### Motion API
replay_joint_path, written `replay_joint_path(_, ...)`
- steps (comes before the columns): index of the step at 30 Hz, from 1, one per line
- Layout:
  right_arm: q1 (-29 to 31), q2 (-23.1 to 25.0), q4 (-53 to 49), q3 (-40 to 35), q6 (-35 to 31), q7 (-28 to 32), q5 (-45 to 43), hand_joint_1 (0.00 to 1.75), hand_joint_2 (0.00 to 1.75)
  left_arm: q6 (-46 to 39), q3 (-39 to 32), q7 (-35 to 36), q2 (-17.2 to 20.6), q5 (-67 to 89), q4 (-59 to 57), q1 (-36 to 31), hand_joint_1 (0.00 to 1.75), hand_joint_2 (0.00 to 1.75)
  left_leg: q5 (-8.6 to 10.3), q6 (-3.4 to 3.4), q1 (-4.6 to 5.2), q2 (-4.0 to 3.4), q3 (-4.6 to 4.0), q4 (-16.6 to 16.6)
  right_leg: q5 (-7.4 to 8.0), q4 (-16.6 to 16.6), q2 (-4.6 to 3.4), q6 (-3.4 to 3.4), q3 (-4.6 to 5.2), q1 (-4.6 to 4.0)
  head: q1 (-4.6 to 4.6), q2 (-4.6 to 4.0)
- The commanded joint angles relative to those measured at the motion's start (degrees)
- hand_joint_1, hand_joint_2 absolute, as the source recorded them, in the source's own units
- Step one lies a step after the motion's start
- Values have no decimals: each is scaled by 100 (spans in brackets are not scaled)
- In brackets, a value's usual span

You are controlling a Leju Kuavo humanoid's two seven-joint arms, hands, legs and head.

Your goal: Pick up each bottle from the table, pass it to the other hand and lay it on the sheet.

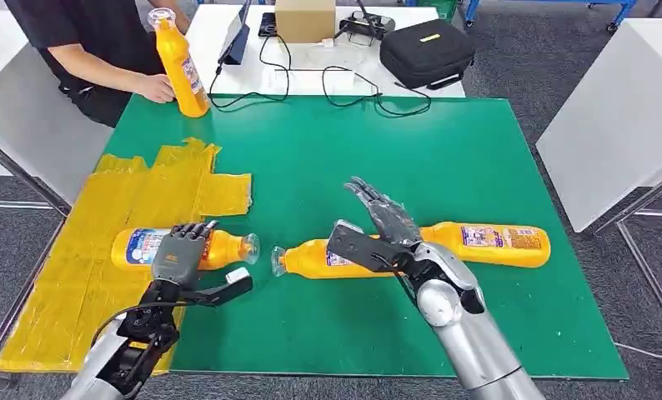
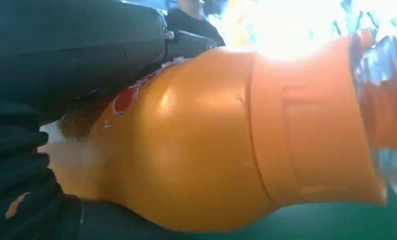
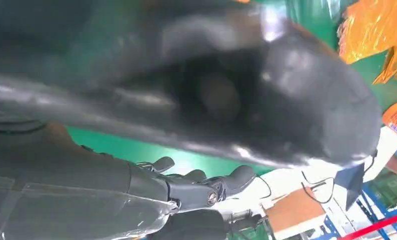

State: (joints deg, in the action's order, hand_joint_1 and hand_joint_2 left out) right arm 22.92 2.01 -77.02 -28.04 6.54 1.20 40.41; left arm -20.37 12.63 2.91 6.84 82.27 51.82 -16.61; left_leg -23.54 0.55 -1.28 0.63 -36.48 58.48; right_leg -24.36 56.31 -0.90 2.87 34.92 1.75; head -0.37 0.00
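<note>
Lower left: left hand [image 1: 180,254] clasps a bottle [image 1: 136,247] lying on the yellow sheet [image 1: 77,250] | Centre: right hand [image 1: 378,229] spread, holding nothing, above another bottle [image 1: 486,242] on green mat [image 1: 444,158] | Likely next: let go, then grasp it.

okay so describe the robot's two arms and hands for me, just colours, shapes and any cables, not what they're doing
The right arm is a smooth silver tube with a rounded silver wrist joint, ending in a dark grey right hand with slim segmented fingers and a flat, blocky camera at the wrist. The left arm looks darker, with open black framing and a thin black cable looping beside it. The left hand has a grey back plate and dark fingers.
</note>
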Motion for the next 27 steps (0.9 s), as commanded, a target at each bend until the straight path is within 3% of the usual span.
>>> replay_joint_path(1, 85, -241, 378, -331, 108, 9, -67, 0, 0, 100, 531, 193, 65, 100, -2006, -737, 0, 0, -6, 5, 1, 9, 45, -12, -10, -11, 21, -22, -50, -6, 0, 0)
replay_joint_path(8, 217, -297, 644, -507, 210, -21, -49, 0, 0, -59, 514, 288, 113, 103, -1893, -629, 0, 0, -1, 5, 3, 3, 66, -16, 1, -12, 8, -21, -72, -2, -2, 0)
replay_joint_path(9, 233, -300, 701, -547, 231, -25, -31, 0, 175, -113, 458, 307, 123, 64, -1808, -583, 0, 0, 0, 2, 3, 13, 62, -12, -1, -8, 12, -14, -72, -1, 0, 0)
replay_joint_path(17, 394, -356, 1374, -753, 325, -102, 193, 0, 175, -134, -352, -421, 87, -1316, -95, 52, 0, 0, 3, 6, 2, 15, 69, -10, -2, -7, 14, -16, -84, -3, 0, 0)
replay_joint_path(19, 437, -397, 1579, -807, 289, -138, 333, 0, 175, 109, -652, -880, -69, -2320, 777, 296, 0, 0, 3, 6, 2, 19, 65, -7, -2, -5, 17, -16, -79, -3, 0, 0)
replay_joint_path(20, 560, -470, 1545, -872, -94, -78, 570, 0, 175, -9, -745, -1262, -139, -2958, 1524, 308, 0, 0, 0, 7, -1, 9, 68, -6, -1, -7, 12, -22, -80, -7, 0, 0)
replay_joint_path(23, 750, -550, 1424, -788, 335, -352, 616, 0, 175, 1159, -992, -1217, -306, -5084, 3315, 401, 0, 0, 6, 6, -5, 36, 30, 14, -4, 10, 38, -15, -46, -9, -2, 0)
replay_joint_path(27, 843, -484, 1830, -881, 304, -340, 790, 0, 175, 1560, -1146, -1322, -360, -6871, 4267, 678, 0, 0, 12, 6, -7, 16, 10, 7, 10, 0, 19, -7, -21, -10, 0, 0)
